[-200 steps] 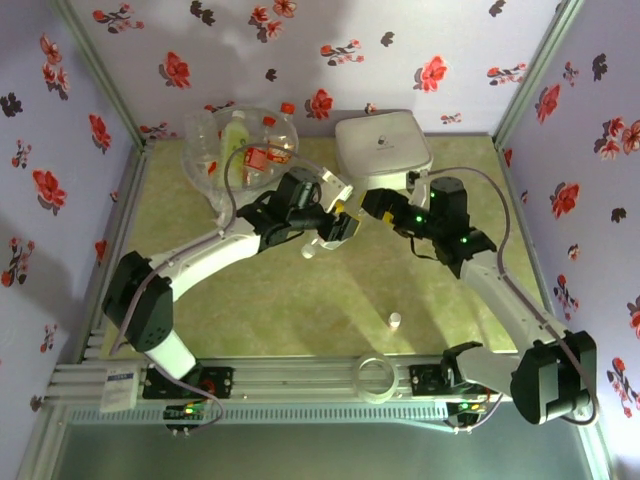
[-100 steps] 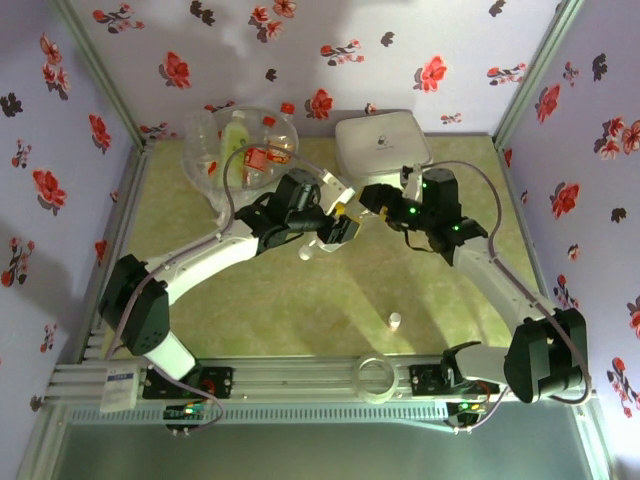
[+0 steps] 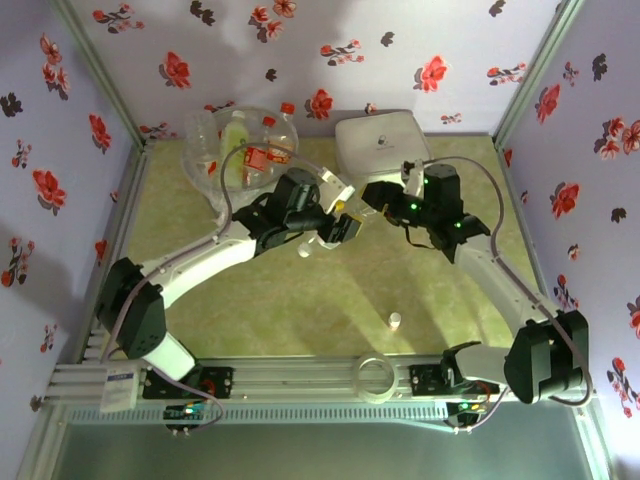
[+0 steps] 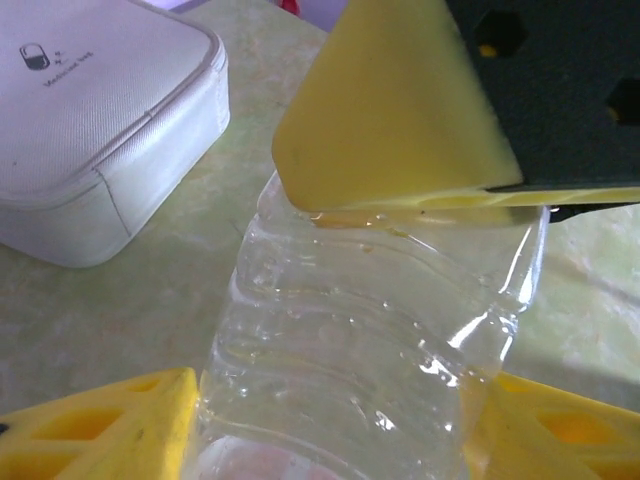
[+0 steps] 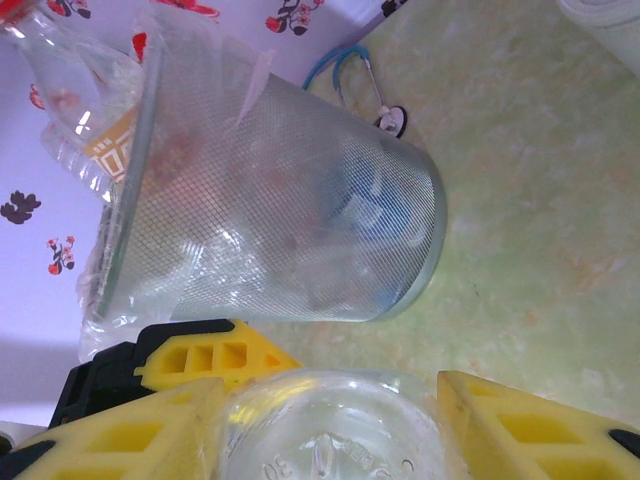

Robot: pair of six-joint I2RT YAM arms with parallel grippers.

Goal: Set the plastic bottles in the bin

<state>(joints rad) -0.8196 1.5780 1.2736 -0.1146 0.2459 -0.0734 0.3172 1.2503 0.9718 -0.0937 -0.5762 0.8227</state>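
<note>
From above, the bin (image 3: 190, 150) stands at 11 o'clock on the table (image 3: 300, 300), with several bottles (image 3: 262, 155) bearing red and green labels heaped inside and one red cap poking past the rim. A white box (image 3: 382, 143) sits at 12 o'clock. Near the centre, the left claw (image 3: 341, 226) and right claw (image 3: 372, 197) meet on one bottle (image 3: 352, 209).

At the left wrist, this clear, ribbed bottle is squeezed between the claw's own yellow fingers (image 4: 100, 425) at 7 and 5 o'clock. The right claw's pad (image 4: 390, 110) presses it at 12.

At the right wrist, the bottle's round base is nipped between both fingers (image 5: 530, 430), and the bin lies at 11 o'clock with crumpled bottles inside
</note>
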